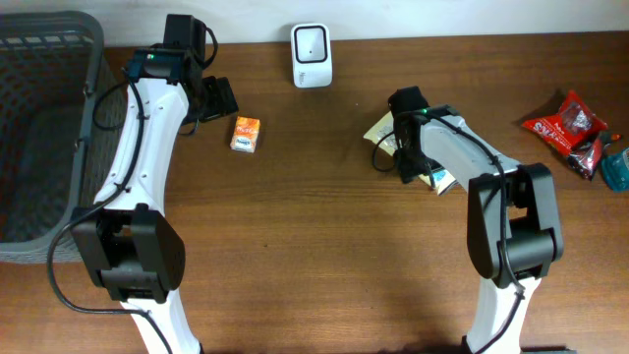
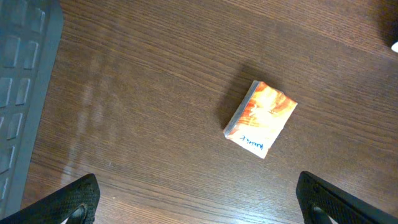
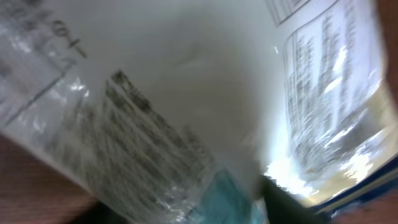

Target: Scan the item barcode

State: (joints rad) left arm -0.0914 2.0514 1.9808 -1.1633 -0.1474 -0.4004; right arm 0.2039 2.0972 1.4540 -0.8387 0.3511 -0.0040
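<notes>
Right claw (image 1: pixel 405 165) sits on the white printed packet (image 1: pixel 381 129), mid-right of the table (image 1: pixel 314 246); can't tell if it grips, the close view is blurred. Left claw (image 1: pixel 214 98) is wide open over the orange box (image 2: pixel 261 119), far left. White scanner (image 1: pixel 312 41) stands far centre.

Brown wood-grain table (image 1: pixel 324 246), L to R: grey plastic basket (image 1: pixel 59 29) at far L, small orange box (image 1: pixel 246 133) lying flat, white scanner unit (image 1: pixel 312 55) upright at back-centre. R of centre lies a pale packet (image 1: pixel 381 130) w/ printed text, partly covered from above. Red snack packs (image 1: pixel 565 123) and a teal item (image 1: pixel 619 169) sit close together at far R, well apart from the packet.
</notes>
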